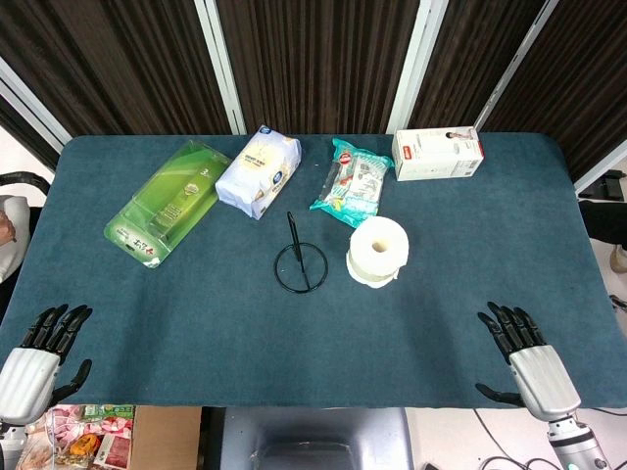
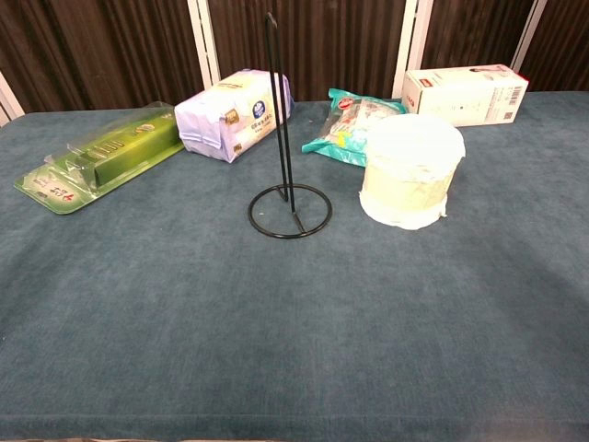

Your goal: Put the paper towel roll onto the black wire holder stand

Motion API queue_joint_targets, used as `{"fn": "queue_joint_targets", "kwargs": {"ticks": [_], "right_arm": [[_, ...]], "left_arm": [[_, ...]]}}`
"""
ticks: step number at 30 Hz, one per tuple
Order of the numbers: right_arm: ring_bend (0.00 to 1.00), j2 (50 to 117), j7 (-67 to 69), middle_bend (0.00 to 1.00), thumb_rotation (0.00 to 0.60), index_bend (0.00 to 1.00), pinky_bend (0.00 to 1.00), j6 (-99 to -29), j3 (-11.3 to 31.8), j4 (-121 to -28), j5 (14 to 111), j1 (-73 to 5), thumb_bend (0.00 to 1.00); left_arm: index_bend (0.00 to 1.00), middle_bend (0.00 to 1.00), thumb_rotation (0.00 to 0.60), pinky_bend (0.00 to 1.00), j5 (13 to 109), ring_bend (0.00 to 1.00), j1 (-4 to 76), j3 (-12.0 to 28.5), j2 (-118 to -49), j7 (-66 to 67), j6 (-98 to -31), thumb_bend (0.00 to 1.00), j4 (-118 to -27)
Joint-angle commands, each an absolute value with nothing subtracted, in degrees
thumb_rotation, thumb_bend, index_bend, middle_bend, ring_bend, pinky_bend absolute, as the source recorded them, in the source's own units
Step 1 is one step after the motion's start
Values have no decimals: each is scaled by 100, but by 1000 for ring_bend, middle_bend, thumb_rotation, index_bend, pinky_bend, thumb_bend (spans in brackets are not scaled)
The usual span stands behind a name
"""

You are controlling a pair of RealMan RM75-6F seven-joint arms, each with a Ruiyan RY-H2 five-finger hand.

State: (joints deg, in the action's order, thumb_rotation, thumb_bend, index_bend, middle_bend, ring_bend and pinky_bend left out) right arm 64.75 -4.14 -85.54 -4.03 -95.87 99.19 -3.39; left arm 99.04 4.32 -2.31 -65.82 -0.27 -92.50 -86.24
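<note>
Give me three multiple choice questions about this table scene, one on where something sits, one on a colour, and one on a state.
1. The paper towel roll stands where relative to the black wire holder stand?
A. on its post
B. beside it, apart
C. underneath it

2. The long flat package at the table's left is:
A. green
B. red
C. black

3. The left hand and right hand are:
A. both empty
B. both holding the roll
C. one gripping the stand

Answers: 1 B, bare cloth shows between them. 2 A, its tray is green. 3 A, both hover near the table's front edge with fingers apart.

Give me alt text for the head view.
A paper towel roll stands upright just right of an empty black wire holder on a blue table. Four packages line the far side. Both hands, left and right, hover open at the near edge.
</note>
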Motion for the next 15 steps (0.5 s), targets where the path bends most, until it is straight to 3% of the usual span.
{"fn": "queue_joint_targets", "kwargs": {"ticks": [1,8,15], "right_arm": [[0,6566,-267,0,600,0,0,-8590,-323,-9466,9953,-404,211],[0,7194,1168,0,600,0,0,-8384,325,-8702,9690,-1044,196],[0,7657,1929,0,600,0,0,-6862,988,-7997,8791,-2153,173]], "left_arm": [[0,102,600,109,9905,55,443,-228,-6588,-35,-9238,440,-8617],[0,102,600,108,9857,54,483,-221,-6586,-72,-9145,440,-8611],[0,102,600,109,9747,54,492,-176,-6601,-34,-9095,439,-8612]]}}
